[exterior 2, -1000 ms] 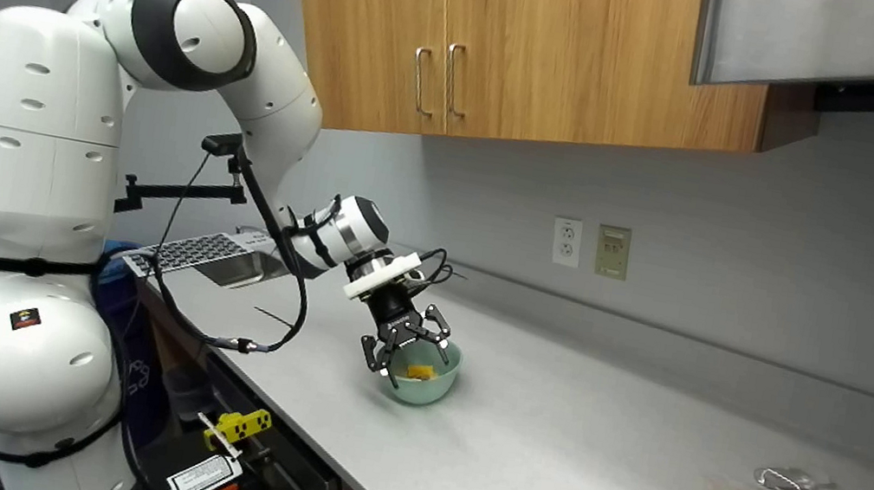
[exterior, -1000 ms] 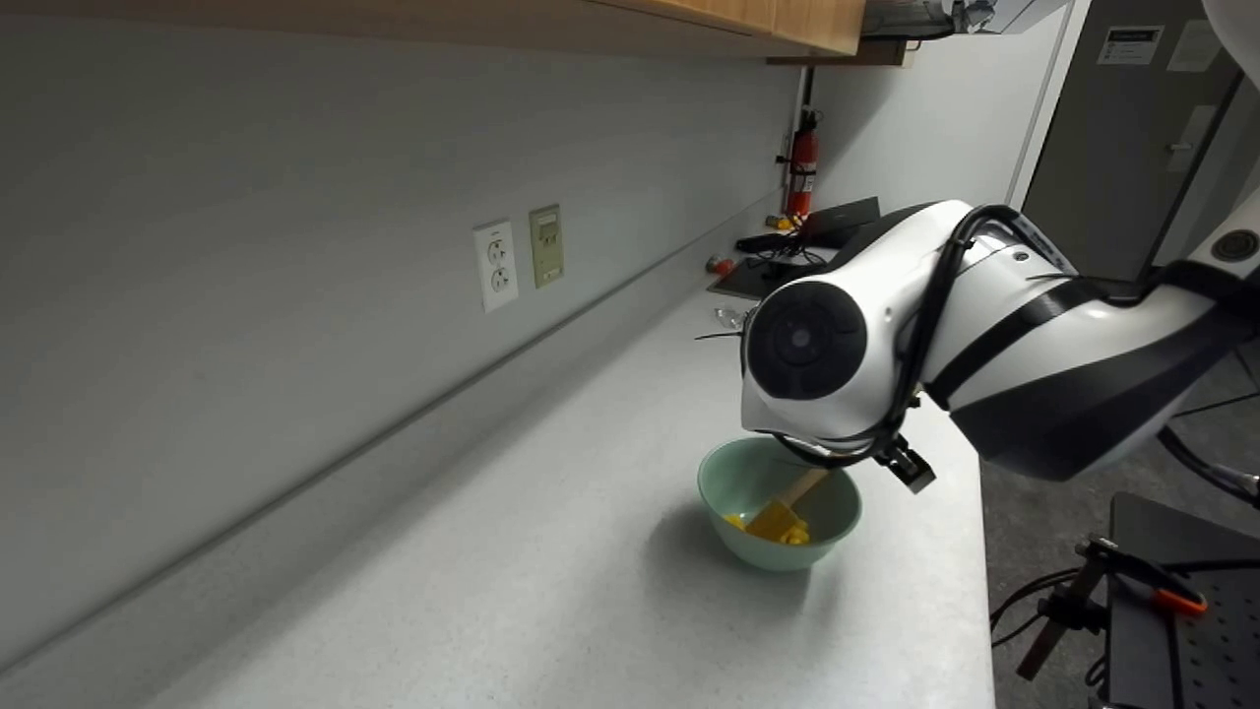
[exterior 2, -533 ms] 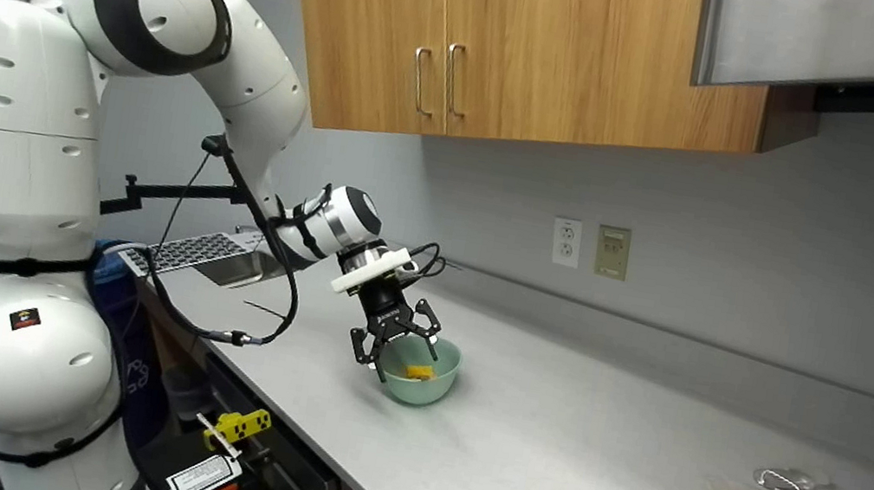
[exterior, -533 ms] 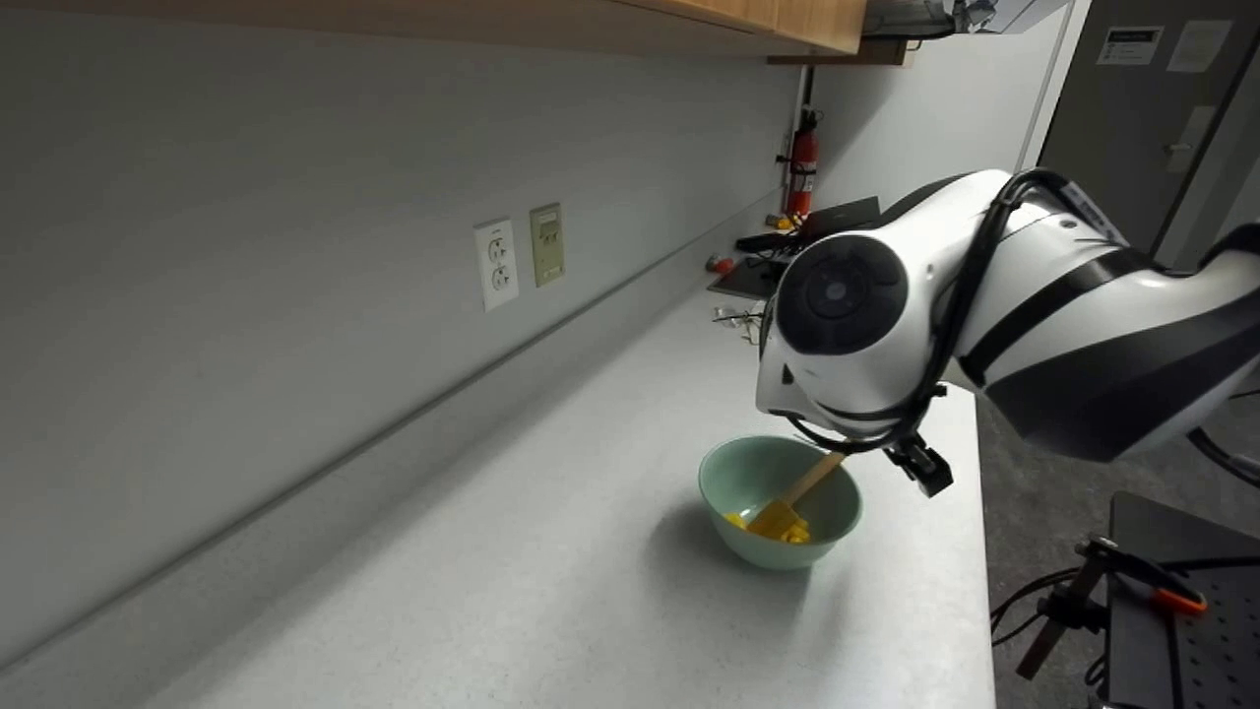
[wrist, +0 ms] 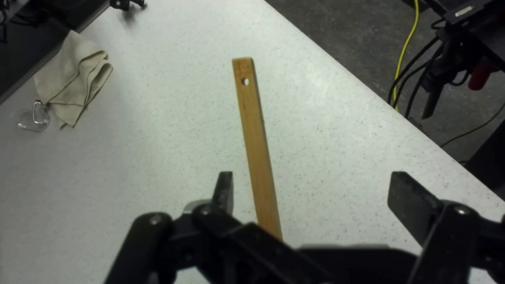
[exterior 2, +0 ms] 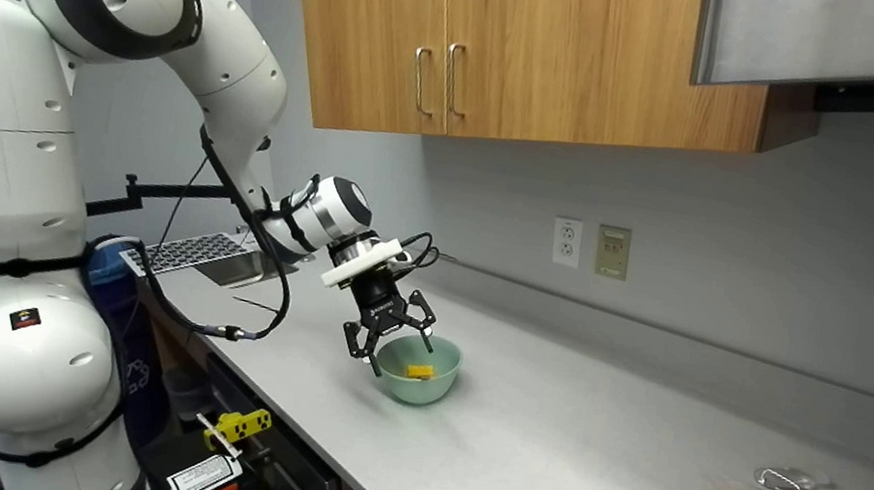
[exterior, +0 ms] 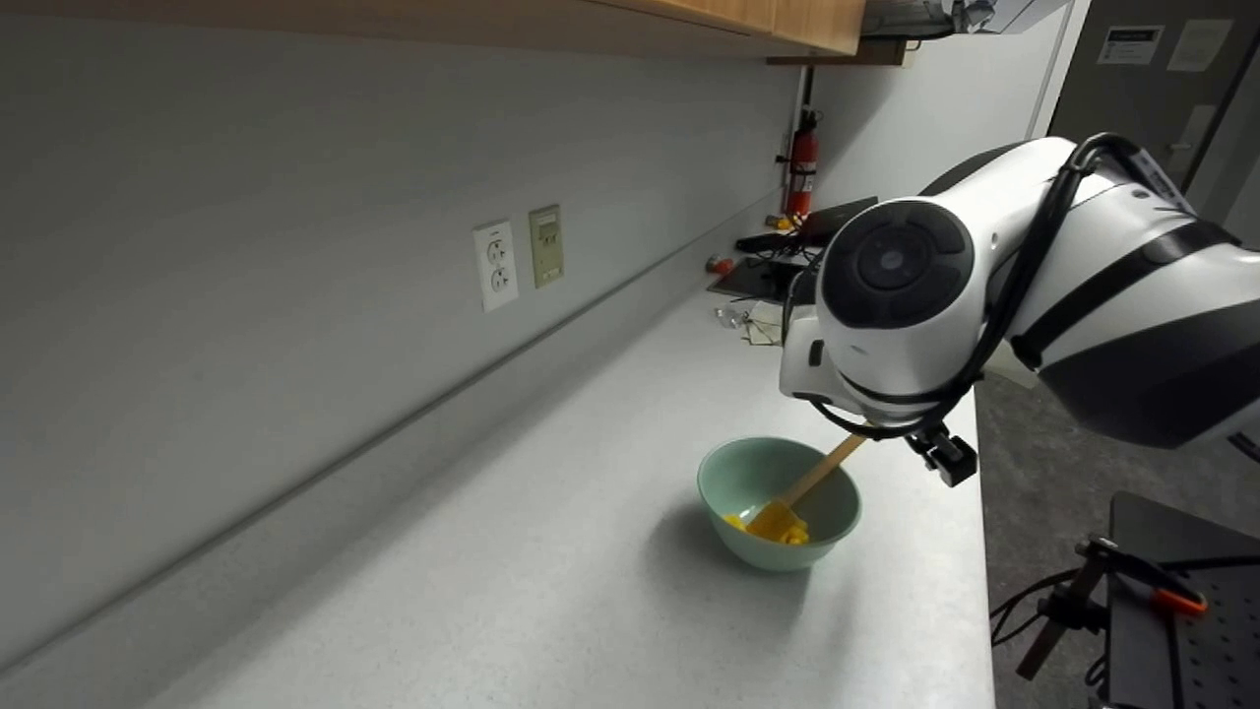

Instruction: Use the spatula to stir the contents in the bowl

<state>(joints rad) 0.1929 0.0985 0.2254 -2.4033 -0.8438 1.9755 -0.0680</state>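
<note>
Hangs at the left of the bowl [exterior 2: 418,393] in an exterior view, with the gripper [exterior 2: 402,357] slanted down and jaws spread wide, gripping nothing. Has the spatula [exterior: 807,483] tilted in the bowl, with blade [exterior: 774,520] among the contents [exterior: 795,536] and handle [exterior: 832,463] rising to the right in an exterior view. In the wrist view, shows that handle between the jaws, apart from both where visible.
</note>
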